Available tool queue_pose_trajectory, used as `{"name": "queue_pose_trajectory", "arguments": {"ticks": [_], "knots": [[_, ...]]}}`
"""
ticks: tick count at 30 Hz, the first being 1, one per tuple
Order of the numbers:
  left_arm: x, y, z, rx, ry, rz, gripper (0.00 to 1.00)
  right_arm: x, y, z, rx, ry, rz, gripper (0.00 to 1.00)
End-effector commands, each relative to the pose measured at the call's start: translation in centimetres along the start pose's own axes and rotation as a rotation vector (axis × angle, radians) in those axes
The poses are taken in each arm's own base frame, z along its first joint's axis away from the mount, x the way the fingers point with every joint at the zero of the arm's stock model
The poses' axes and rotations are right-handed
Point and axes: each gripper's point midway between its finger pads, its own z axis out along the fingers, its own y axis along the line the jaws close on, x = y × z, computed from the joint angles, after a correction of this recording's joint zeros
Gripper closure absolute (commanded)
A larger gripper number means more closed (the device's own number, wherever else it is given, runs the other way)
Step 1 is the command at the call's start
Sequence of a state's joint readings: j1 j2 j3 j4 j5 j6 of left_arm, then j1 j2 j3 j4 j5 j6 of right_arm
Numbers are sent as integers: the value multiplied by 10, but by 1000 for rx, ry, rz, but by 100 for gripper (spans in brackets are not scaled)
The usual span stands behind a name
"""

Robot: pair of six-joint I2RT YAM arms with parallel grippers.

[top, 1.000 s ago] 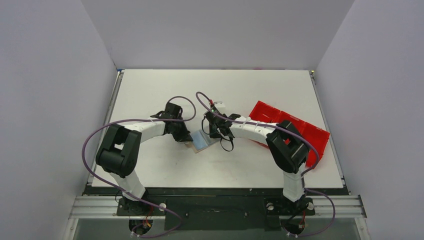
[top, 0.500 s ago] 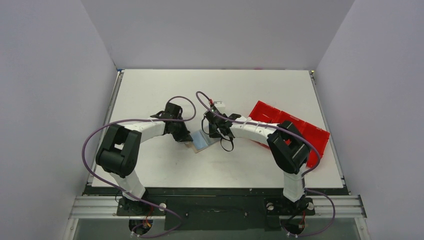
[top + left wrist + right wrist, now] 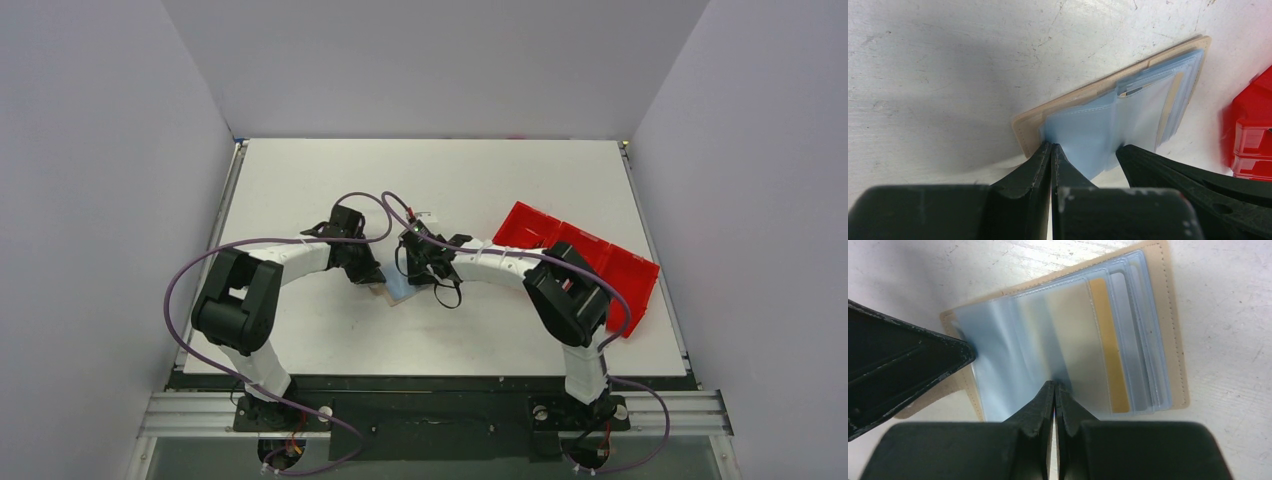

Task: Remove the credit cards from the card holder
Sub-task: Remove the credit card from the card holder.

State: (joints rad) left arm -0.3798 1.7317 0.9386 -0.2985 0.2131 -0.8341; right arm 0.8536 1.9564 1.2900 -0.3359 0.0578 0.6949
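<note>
The card holder (image 3: 1175, 335) lies open on the white table, a tan folder with clear bluish sleeves fanned across it. The credit cards (image 3: 1128, 340) sit inside the sleeves, pale grey ones beside a gold-striped one. My left gripper (image 3: 1051, 146) is shut, its tips pressing on the holder's left end (image 3: 1028, 132) at the sleeve edge. My right gripper (image 3: 1054, 385) is shut too, its tips resting on the middle sleeve. From above, the holder (image 3: 398, 291) shows only partly between the left gripper (image 3: 376, 281) and the right gripper (image 3: 414, 276).
A red compartment tray (image 3: 590, 255) stands to the right of the right arm, its corner (image 3: 1253, 125) showing in the left wrist view. The purple cables of both arms loop over the middle of the table.
The right wrist has shifted left and slightly nearer, further over the holder, covering more of it. The left arm and the holder have stayed put.
</note>
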Motion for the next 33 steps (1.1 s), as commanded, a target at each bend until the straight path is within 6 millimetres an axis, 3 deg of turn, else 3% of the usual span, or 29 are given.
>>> {"name": "queue_pose_trajectory", "arguments": {"ticks": [1, 6, 12, 15, 25, 29, 33], "knots": [[-4, 9, 8, -34, -22, 3, 100, -5, 18, 3, -58, -9, 8, 100], [-6, -2, -2, 6, -25, 21, 97, 1, 20, 10, -80, 19, 22, 100], [-17, -31, -30, 105, -62, 25, 91, 8, 22, 18, -122, 48, 52, 100], [-22, -42, -35, 146, -71, 13, 90, 9, 20, 21, -129, 55, 69, 100], [-38, -70, -8, 232, -48, -53, 93, 13, 9, 24, -135, 64, 103, 100], [-36, -64, 11, 203, -19, -71, 99, 13, 7, 24, -130, 64, 104, 100], [-30, -45, 28, 131, -4, -93, 100, 12, 6, 23, -129, 60, 103, 100]]}}
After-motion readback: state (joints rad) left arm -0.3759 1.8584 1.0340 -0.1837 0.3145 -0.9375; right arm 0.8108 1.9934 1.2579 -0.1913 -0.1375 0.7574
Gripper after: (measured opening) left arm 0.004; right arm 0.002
